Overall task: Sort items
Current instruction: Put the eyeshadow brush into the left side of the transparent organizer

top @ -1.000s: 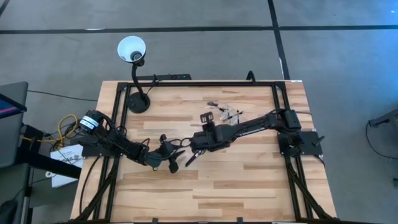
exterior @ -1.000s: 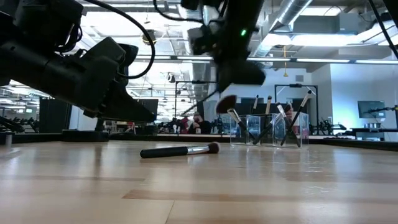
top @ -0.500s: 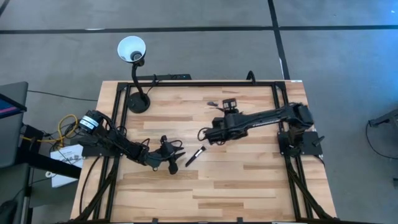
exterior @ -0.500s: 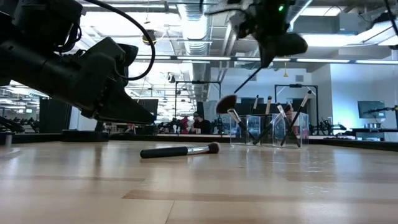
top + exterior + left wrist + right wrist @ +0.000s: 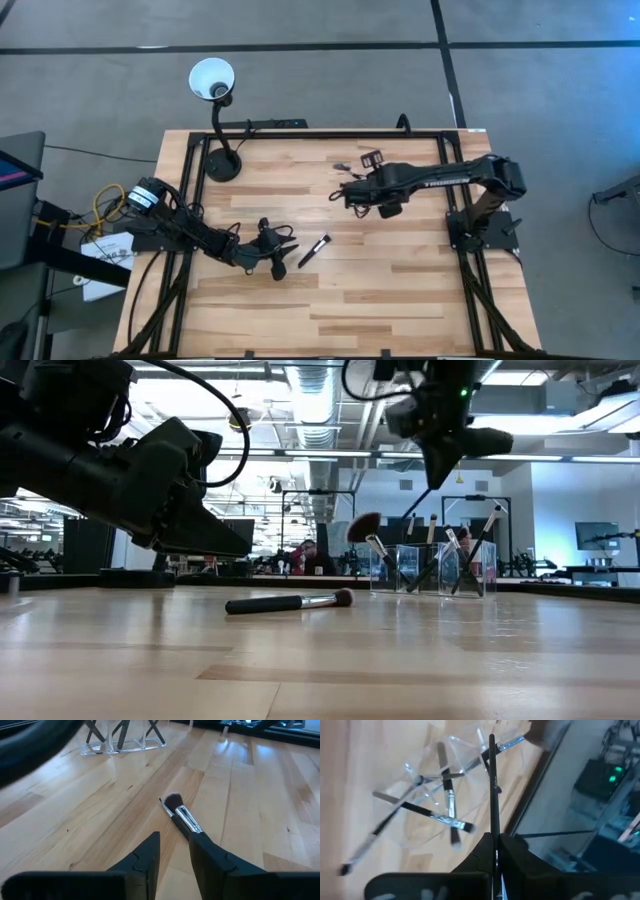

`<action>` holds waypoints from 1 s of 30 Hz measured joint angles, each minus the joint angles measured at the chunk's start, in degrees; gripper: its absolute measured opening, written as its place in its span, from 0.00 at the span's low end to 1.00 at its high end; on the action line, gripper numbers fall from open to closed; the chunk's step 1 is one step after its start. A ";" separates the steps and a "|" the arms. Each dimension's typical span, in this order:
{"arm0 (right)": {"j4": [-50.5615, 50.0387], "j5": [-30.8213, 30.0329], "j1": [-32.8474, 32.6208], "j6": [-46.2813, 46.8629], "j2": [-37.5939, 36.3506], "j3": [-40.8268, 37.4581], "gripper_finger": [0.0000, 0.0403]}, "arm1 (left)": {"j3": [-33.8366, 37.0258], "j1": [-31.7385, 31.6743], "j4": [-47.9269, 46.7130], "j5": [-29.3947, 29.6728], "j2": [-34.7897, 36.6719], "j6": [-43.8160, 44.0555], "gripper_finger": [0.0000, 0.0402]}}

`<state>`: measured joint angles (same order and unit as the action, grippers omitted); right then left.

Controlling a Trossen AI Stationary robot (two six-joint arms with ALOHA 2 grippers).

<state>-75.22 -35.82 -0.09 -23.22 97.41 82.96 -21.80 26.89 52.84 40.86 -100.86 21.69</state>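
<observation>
Two makeup brushes lie flat side by side on the table, with dark handles, silvery ferrules and dark tips. My left gripper [image 5: 175, 857] is open just short of their handle ends and low over the table [image 5: 278, 250]. My right gripper [image 5: 495, 847] is shut on a thin dark brush [image 5: 493, 780]. It hovers high beside the clear holder [image 5: 430, 568], where several brushes stand slanted [image 5: 447, 795]. The held brush's bristle end does not show. My right gripper pinches the thin dark handle [image 5: 494, 827] between its two fingers. The handle runs along the fingers, and its free end [image 5: 491, 740] sticks out ahead of them. The brush is lifted clear of the table, above the holder's side.
A black gooseneck lamp with a white shade [image 5: 212, 78] stands on its base [image 5: 222, 165] at the table's far left. A black frame rail [image 5: 320, 135] runs along the far edge. Bare wood [image 5: 380, 300] fills the near half.
My right gripper, shut on the thin brush, has risen from the table's middle and moved toward the far right, over to the clear holder. The brush went with it. The other brushes on the table have stayed where they were.
</observation>
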 joint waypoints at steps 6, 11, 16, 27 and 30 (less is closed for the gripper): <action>2.80 -1.00 2.15 -8.08 4.01 0.00 0.03 | 0.00 0.00 0.00 0.00 -0.01 -0.23 0.25; 5.05 -2.35 3.24 -14.03 7.51 0.00 0.03 | 0.00 0.00 0.00 0.00 0.00 -0.42 0.25; 6.87 -6.40 3.28 -15.87 9.76 0.00 0.08 | 0.00 0.00 0.00 0.00 0.00 -0.43 0.25; 0.23 -15.53 2.82 -12.97 8.05 0.07 0.04 | 0.02 0.00 -0.02 0.00 0.00 -0.42 0.25; -3.79 -15.40 2.85 -9.70 7.42 0.05 0.02 | 0.02 0.00 -0.02 0.00 0.00 -0.44 0.25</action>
<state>-79.01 -51.22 2.76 -32.92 104.83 83.01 -21.78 26.89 52.82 40.86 -100.86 21.26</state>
